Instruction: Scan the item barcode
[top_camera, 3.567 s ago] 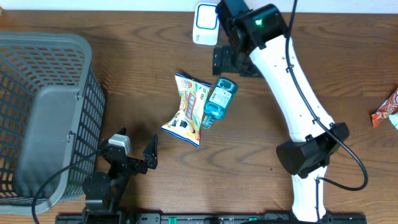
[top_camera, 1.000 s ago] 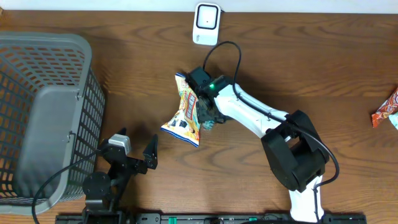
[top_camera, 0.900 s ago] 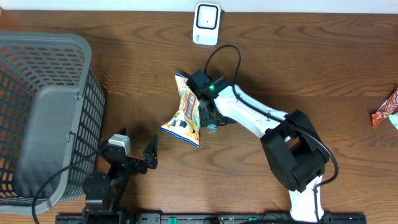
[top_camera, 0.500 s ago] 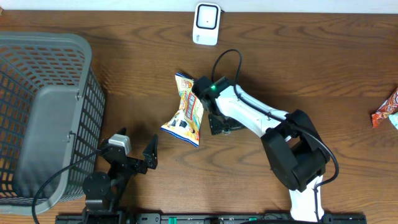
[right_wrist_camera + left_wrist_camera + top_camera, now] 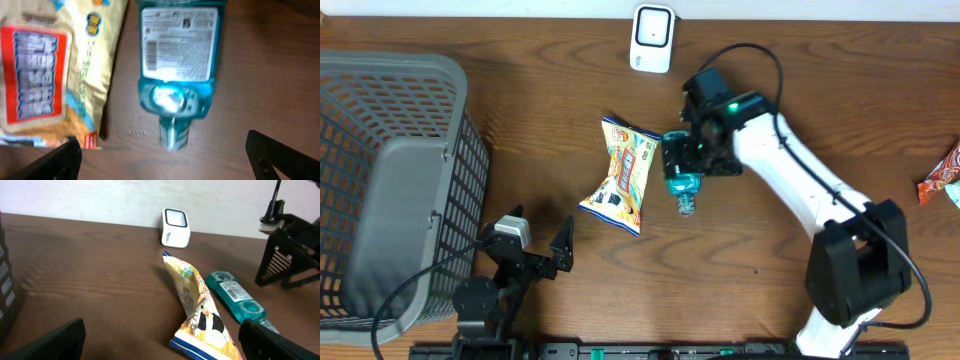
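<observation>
A teal bottle lies flat on the wood table, white label up, cap toward the front edge. My right gripper hovers over its upper end, open, with nothing between its fingers. A yellow snack bag lies just left of the bottle. The white scanner stands at the back edge. My left gripper rests open near the front, facing the snack bag.
A grey mesh basket fills the left side. A red and orange wrapper lies at the far right edge. The right arm stretches diagonally from the front right.
The right gripper opened wide and drew back up and to the right, off the bottle. The bottle now lies straighter, its cap toward the front. The left arm has not moved.
</observation>
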Controlling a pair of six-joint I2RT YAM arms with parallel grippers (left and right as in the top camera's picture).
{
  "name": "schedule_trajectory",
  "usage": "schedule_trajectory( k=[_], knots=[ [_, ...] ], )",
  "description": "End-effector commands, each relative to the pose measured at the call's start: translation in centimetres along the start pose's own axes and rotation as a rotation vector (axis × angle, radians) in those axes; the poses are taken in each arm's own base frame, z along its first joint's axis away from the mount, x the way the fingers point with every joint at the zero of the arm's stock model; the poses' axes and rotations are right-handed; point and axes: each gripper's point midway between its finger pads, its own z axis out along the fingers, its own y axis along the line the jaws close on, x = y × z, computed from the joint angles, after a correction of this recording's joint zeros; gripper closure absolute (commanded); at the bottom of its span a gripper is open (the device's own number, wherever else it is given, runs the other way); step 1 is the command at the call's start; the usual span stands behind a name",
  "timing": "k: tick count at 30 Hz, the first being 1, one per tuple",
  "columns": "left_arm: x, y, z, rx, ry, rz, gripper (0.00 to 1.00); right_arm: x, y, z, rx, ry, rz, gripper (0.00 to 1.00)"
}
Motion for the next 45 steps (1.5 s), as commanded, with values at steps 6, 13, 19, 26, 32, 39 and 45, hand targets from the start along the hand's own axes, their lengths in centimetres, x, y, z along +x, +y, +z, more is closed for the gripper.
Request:
schedule_trajectory(
  k=[6,13,19,26,32,39,45],
  knots=[
    [1.3,0.3,0.2,-0.008,0.036,-0.018,0.02,0.9,-2.2,6.5,-0.119,0.128,0.044,0.01],
    [1.3,0.3,0.2,-0.008,0.036,-0.018,0.02,-0.1,-3.3,8.4,-0.120,0.113,0.061,0.06],
    [1.3,0.3,0.2,-0.008,0.036,-0.018,0.02,0.7,-4.1,10.6,-0.108,0.162,0.053,0.23],
    [1.3,0.3,0.2,-0.008,0.036,-0.018,0.02,2.1,-4.9,12.9,-0.091,0.233,0.054,0.59],
    [1.3,0.3,0.2,-0.008,0.036,-0.018,0.02,2.0,-5.3,12.4,-0.088,0.229,0.048,0.67],
    [1.3,0.3,0.2,-0.008,0.036,-0.018,0.02,0.4,-7.0,9.9,0.030,0.182,0.044,0.76],
    [1.3,0.3,0.2,-0.008,0.036,-0.018,0.02,-2.2,-9.2,4.8,0.280,0.059,-0.012,0.70]
  ],
)
